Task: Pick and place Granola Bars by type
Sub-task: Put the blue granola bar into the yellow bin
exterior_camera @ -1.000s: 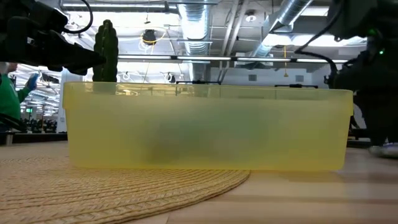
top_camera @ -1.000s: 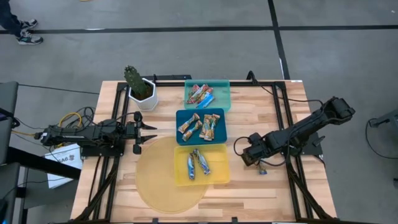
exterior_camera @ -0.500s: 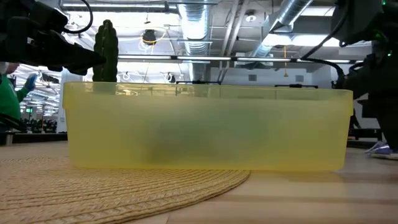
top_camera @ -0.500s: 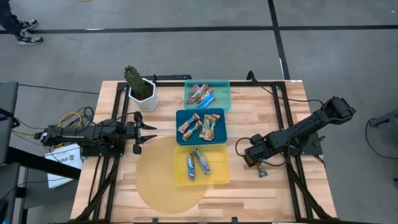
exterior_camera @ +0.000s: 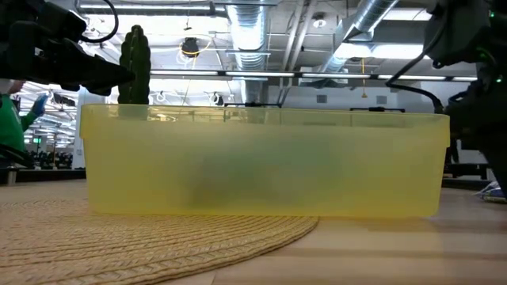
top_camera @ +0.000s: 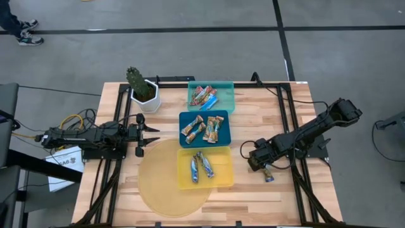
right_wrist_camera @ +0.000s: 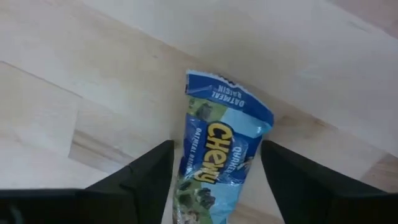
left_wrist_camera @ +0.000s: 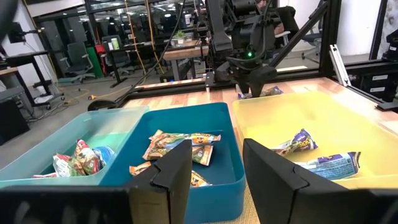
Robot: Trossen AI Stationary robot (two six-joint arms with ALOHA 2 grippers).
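A blue-white granola bar [right_wrist_camera: 217, 155] lies flat on the bare wood near the table's right side [top_camera: 268, 173]. My right gripper [right_wrist_camera: 216, 149] hangs over it, open, with one finger on either side of the wrapper [top_camera: 262, 165]. The yellow tray [top_camera: 218, 180] holds blue-white bars [top_camera: 201, 167]. Tan-brown bars [top_camera: 204, 128] lie in the blue tray [top_camera: 183, 117], and red-multicolour bars [top_camera: 204, 96] in the teal tray [top_camera: 228, 95]. My left gripper [top_camera: 154, 131] waits open at the table's left, level with the trays [left_wrist_camera: 217, 162].
A cactus in a white pot [top_camera: 142, 90] stands at the far left corner. A round woven mat [top_camera: 161, 183] lies under the yellow tray's left part. Bare wood lies to the right of the trays. Black frame rails [top_camera: 304, 183] run along both table sides.
My right gripper has crept a little toward the table's near edge, over the blue-white bar. The bar has stayed on the wood.
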